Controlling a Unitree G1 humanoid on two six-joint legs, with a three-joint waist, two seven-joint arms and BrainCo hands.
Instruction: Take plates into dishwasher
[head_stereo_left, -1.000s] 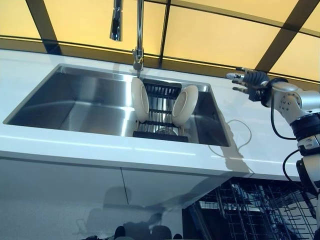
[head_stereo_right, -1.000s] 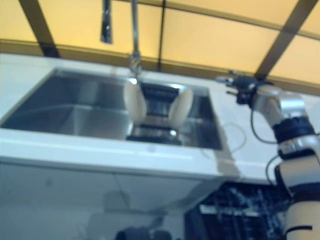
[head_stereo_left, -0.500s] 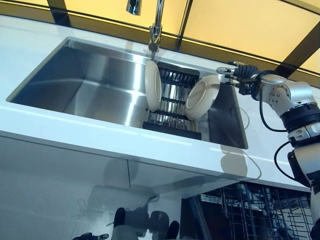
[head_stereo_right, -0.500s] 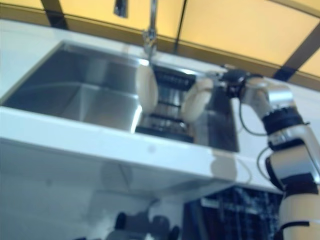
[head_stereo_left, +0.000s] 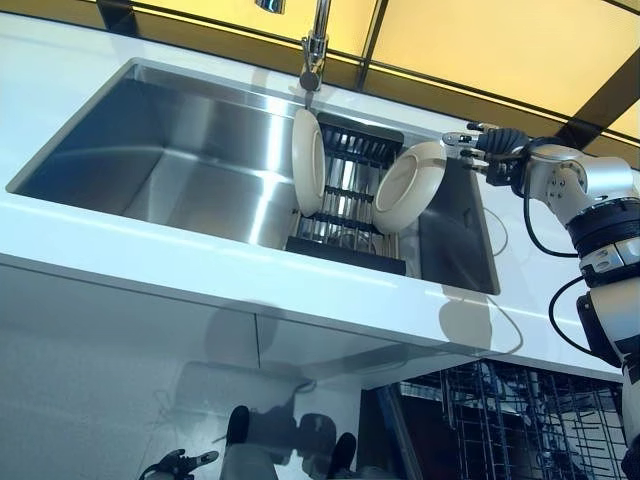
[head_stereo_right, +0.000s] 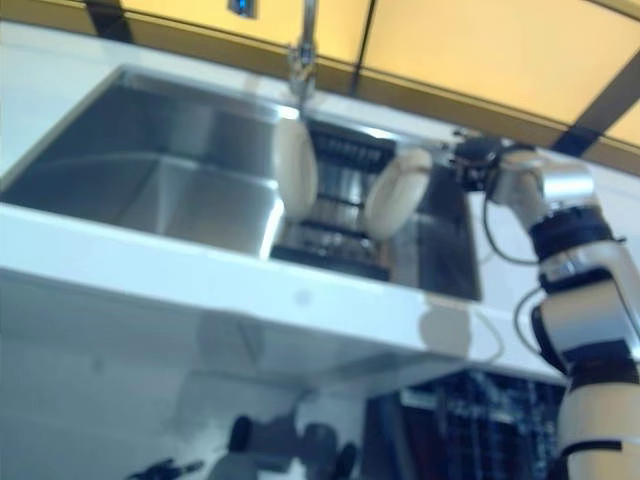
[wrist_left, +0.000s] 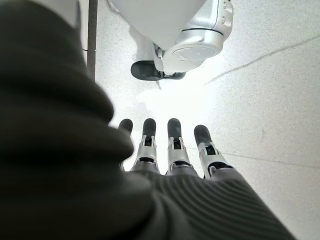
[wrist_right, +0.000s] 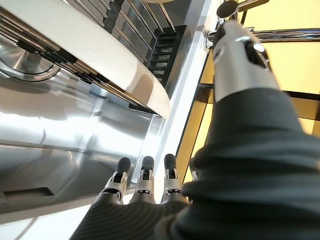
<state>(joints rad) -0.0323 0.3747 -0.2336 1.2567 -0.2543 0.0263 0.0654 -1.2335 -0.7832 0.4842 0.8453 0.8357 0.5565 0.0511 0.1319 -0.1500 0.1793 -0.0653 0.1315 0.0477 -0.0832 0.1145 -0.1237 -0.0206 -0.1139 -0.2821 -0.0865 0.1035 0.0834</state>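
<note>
Two cream plates stand on edge in a black rack (head_stereo_left: 347, 262) inside the steel sink (head_stereo_left: 180, 160): the left plate (head_stereo_left: 308, 162) upright, the right plate (head_stereo_left: 408, 187) leaning right. My right hand (head_stereo_left: 497, 143) reaches over the sink's right edge, with its fingers straight at the right plate's upper rim. In the right wrist view that plate's rim (wrist_right: 100, 55) lies between the straight fingers (wrist_right: 142, 180) and the thumb (wrist_right: 240, 55), which do not close on it. My left hand (wrist_left: 175, 145) hangs low with straight fingers over the floor and holds nothing.
A faucet (head_stereo_left: 315, 45) rises behind the rack. White counter (head_stereo_left: 200, 280) surrounds the sink. The dishwasher's wire rack (head_stereo_left: 520, 420) is pulled out below the counter at lower right.
The camera has shifted. My right hand has moved left from above the counter to the right plate's upper rim.
</note>
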